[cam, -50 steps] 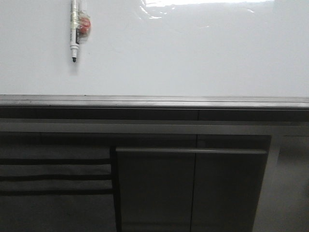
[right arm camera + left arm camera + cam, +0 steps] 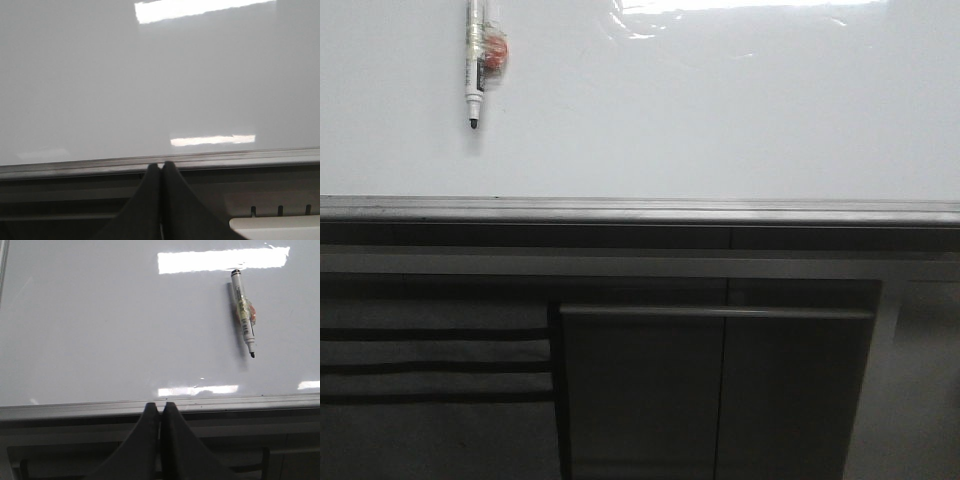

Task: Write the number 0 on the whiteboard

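The whiteboard (image 2: 720,110) is a glossy white board with glare and a grey metal edge rail (image 2: 640,210). A white marker pen (image 2: 475,60) with a black tip lies on it at the far left, tip toward the rail, with a red patch taped to its side. It also shows in the left wrist view (image 2: 243,312). No number 0 shows on the board. My left gripper (image 2: 160,406) is shut and empty, its tips over the edge rail. My right gripper (image 2: 160,165) is shut and empty, also at the rail, facing bare whiteboard (image 2: 150,75). Neither gripper shows in the front view.
Dark grey cabinet panels (image 2: 720,390) stand below the rail, with slotted panels (image 2: 430,360) at the left. A pale object (image 2: 275,227) shows low in the right wrist view.
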{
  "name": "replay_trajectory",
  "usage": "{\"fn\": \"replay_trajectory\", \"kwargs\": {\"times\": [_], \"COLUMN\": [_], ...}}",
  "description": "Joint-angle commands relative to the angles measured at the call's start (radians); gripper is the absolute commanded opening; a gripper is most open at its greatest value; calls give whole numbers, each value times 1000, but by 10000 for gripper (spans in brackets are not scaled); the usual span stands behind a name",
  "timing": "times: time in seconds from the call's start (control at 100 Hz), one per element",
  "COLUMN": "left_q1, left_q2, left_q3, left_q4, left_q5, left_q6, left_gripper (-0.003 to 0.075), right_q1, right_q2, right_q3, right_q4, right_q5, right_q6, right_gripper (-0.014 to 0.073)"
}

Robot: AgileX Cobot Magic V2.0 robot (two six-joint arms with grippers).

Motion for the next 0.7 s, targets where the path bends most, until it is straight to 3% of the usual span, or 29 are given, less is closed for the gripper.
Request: {"fn": "replay_trajectory", "kwargs": {"times": [0.0, 0.28, 0.48, 0.69], "left_q1": [1, 1, 1, 1], "left_q2": [-25, -25, -25, -7], "left_q3": [24, 24, -4, -205], "left_q4": [-6, -6, -93, -93], "left_q5": [-76, -100, -165, -117], "left_q6": [-7, -7, -7, -7], "left_gripper": [-20, -20, -20, -20], "right_q1": [-7, -7, -7, -7], "right_q2": [-17, -17, -17, 8], "right_q3": [11, 11, -5, -223], "right_q4": [-1, -1, -1, -9], "right_q5": [-79, -79, -147, 66], "right_q6": [0, 0, 0, 0], "right_gripper": [-73, -73, -73, -73]}}
